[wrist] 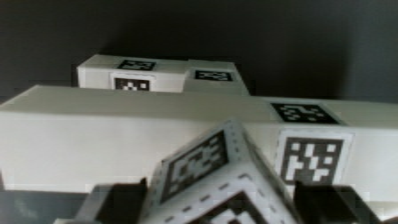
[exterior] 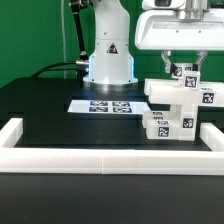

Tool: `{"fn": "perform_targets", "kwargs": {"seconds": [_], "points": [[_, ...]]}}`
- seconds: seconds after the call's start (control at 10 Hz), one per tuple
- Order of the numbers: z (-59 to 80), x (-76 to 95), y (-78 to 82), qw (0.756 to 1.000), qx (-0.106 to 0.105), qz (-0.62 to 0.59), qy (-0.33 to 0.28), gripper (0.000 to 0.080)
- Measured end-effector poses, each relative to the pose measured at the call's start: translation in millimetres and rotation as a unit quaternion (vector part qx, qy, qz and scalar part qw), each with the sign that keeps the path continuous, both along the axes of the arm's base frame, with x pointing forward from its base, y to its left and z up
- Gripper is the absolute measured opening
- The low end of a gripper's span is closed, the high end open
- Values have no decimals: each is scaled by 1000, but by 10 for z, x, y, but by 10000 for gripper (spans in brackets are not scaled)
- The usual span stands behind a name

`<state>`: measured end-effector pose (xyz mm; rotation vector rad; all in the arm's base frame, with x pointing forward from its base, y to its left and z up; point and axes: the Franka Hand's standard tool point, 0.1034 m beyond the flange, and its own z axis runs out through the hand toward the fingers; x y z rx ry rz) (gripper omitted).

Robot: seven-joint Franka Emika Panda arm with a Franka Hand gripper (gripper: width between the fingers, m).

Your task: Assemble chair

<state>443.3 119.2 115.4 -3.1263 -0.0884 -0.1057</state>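
Observation:
My gripper hangs at the exterior view's right, shut on a small white tagged chair piece. It holds that piece just above a wide white chair panel. More tagged chair pieces stand stacked under and in front of the panel. In the wrist view the held piece shows an edge with tags on both faces, set between my dark fingers. My gripper is right over the broad white panel. Another tagged chair piece lies beyond it.
The marker board lies flat on the black table in front of the robot base. A low white border rail runs along the front and both sides.

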Motion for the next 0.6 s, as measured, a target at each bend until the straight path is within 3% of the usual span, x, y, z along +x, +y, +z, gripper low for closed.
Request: {"fn": "perform_targets", "kwargs": {"seconds": [0.6], "points": [[3,73,-21,1000,-1,8,-8,392]]}}
